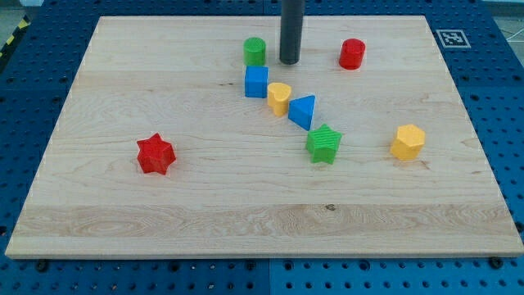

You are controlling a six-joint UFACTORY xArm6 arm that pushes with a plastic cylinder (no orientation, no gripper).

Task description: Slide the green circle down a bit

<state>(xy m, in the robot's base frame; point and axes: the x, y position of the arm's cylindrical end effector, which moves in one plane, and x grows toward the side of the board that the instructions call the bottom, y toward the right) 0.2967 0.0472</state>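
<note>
Eight blocks sit on the desk: red star, green circle near the view's top, blue cube, yellow heart, blue triangle, green star, red cylinder, yellow hexagon; that makes eight. My tip stands just right of the green circle, apart from it, holding nothing.

Rod cut off by view's top; arm unseen. Surface front corners clear of view's bottom.
</note>
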